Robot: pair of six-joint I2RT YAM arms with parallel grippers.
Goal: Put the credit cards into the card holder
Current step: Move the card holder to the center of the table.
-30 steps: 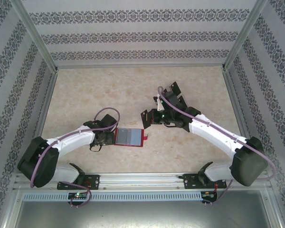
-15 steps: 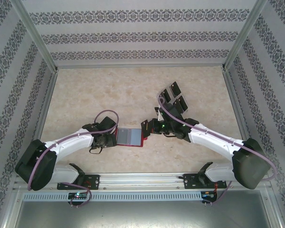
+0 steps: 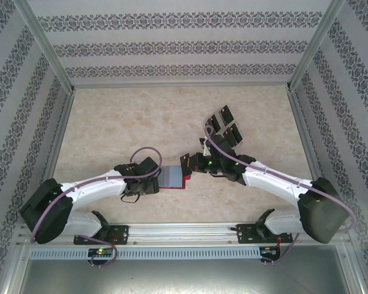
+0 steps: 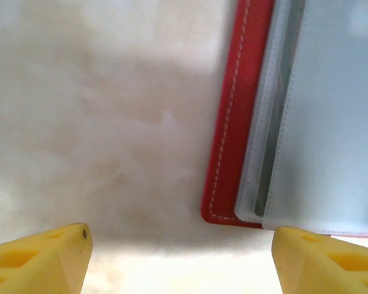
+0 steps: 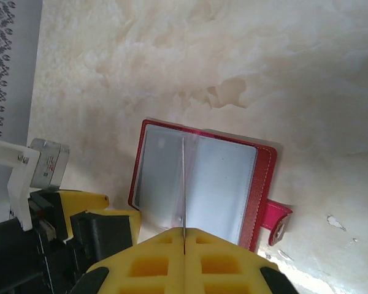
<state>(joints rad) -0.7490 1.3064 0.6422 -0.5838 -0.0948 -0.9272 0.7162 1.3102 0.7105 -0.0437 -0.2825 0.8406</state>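
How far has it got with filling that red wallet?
Early on. Done: the wallet lies open, and it looks empty inside. In hand: the right hand pinches one card edge-on over it; the open left hand sits at its corner. Left: several cards wait on the table.

The card holder (image 4: pixel 233 122) is red, leather-like and matt, with pale stitching — its inner pockets (image 4: pixel 331 122) are smooth, cloudy grey plastic. Beneath it, the table (image 4: pixel 110 122) looks smooth — marbled beige, stone-like.
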